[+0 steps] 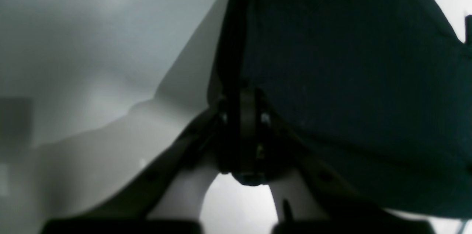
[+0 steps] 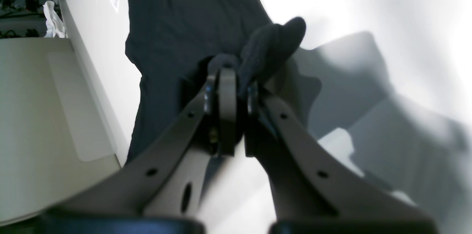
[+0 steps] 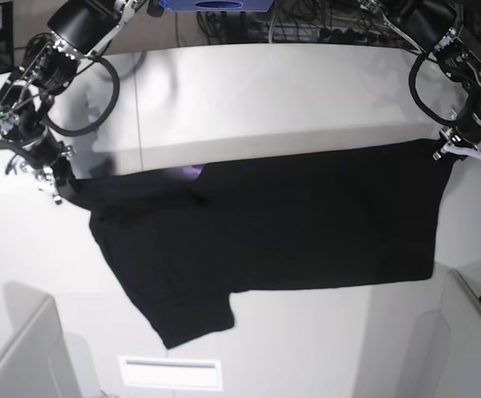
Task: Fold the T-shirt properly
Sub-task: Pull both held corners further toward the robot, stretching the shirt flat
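The T-shirt [image 3: 290, 224] lies spread on the white bench [image 3: 265, 91], plain black side up. The left gripper [image 3: 444, 149] and the right gripper [image 3: 65, 189] each have fingers clamped on an opposite far corner of the cloth.

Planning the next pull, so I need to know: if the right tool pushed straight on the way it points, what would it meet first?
The right tool is already shut on the T-shirt; a bunched fold sits right at its tips, so more black cloth comes first. Depth beyond is unclear.
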Available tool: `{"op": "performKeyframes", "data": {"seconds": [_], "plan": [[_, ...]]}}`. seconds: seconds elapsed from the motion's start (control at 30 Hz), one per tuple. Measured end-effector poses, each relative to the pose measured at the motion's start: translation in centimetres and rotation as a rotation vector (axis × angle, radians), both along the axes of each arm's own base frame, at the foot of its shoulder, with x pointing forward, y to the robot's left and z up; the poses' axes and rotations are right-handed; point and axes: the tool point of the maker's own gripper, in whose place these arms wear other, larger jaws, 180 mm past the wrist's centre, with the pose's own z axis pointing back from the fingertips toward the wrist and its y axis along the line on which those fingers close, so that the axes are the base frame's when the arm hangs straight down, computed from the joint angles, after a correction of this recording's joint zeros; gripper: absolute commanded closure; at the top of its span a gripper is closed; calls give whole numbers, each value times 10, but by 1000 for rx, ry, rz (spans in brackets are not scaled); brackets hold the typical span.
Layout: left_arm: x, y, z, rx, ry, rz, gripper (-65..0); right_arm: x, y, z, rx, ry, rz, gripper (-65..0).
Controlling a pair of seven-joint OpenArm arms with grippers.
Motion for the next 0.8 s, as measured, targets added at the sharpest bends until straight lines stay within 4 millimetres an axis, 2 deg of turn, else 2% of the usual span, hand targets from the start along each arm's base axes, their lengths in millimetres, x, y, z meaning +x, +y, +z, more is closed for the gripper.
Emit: {"op": "performKeyframes", "data": {"seconds": [0.17,0.37,0.5,0.63,0.8], "plan": [[-50,1,-27,2,141,-3,0,-52,0,-37,-1,143,-1,0],[-57,10,-26,79,144,-53,0,-95,4,-49,-49,200,38,0],[-79,11,-35,88,192,-51,0,-127,4,-48,-72,211,33,0],[-91,11,-38,88,214,-53,0,-151,-1,-54,-76,259,13,0],[-108,12,-42,88,245,-48,0,-158,1,-55,-96,256,55,0]]}}
